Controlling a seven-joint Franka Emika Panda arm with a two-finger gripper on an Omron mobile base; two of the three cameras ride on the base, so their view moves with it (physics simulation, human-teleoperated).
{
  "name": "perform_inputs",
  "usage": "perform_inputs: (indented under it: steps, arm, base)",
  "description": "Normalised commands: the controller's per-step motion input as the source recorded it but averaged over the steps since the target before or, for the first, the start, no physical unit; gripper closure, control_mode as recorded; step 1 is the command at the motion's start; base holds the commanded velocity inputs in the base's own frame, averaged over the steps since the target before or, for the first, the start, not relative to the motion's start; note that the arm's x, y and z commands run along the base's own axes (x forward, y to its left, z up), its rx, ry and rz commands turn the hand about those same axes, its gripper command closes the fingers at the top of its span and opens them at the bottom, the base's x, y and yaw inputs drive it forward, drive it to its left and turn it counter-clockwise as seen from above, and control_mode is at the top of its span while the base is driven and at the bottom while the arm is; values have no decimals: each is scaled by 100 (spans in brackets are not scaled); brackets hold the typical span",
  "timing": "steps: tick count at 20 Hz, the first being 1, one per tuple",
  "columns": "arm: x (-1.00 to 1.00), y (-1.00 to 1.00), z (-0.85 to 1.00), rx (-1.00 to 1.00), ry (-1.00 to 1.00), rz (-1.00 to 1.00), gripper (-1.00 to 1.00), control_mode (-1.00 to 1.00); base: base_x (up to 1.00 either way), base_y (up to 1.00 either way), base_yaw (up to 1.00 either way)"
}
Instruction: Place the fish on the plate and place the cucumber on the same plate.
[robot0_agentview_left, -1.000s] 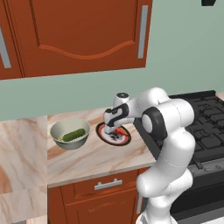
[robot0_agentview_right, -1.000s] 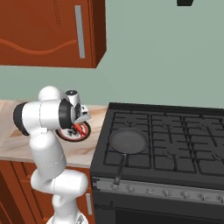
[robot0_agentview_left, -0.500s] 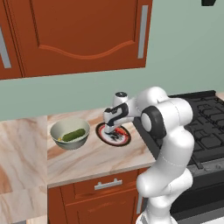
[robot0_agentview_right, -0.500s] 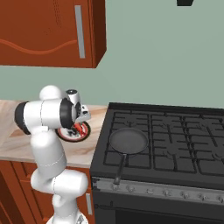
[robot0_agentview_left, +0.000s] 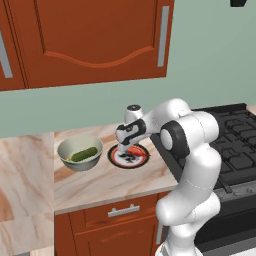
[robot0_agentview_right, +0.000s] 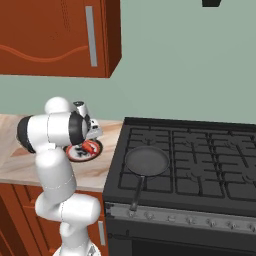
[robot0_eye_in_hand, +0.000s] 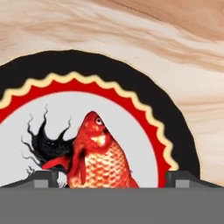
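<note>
A marble counter (robot0_agentview_left: 100, 182) sits beside a black stove (robot0_agentview_right: 190, 165) with a frying pan (robot0_agentview_right: 146, 161) on it. The gripper (robot0_agentview_left: 127, 148) hangs low over the plate (robot0_agentview_left: 116, 158), fingers spread wide, holding nothing. The fish (robot0_eye_in_hand: 98, 155) lies on the plate between them. The cucumber (robot0_agentview_left: 83, 154) rests in the bowl (robot0_agentview_left: 80, 163) nearby.

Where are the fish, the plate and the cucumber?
fish (robot0_eye_in_hand: 103, 159), hand view, scaled body.
plate (robot0_eye_in_hand: 144, 98), hand view, black rim.
cucumber (robot0_agentview_left: 83, 154), left base view, middle, in the bowl.
</note>
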Motion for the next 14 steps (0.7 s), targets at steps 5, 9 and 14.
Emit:
perform_inputs:
  steps: [5,9,14]
  arm:
    - [-3,9,6,-1,0,0,-100,-100]
    - [-14,2,11,0,0,0,-100,-100]
    - [-27,2,17,0,-1,-2,-100,-100]
  base:
    - [0,0,0]
    - [0,0,0]
    - [0,0,0]
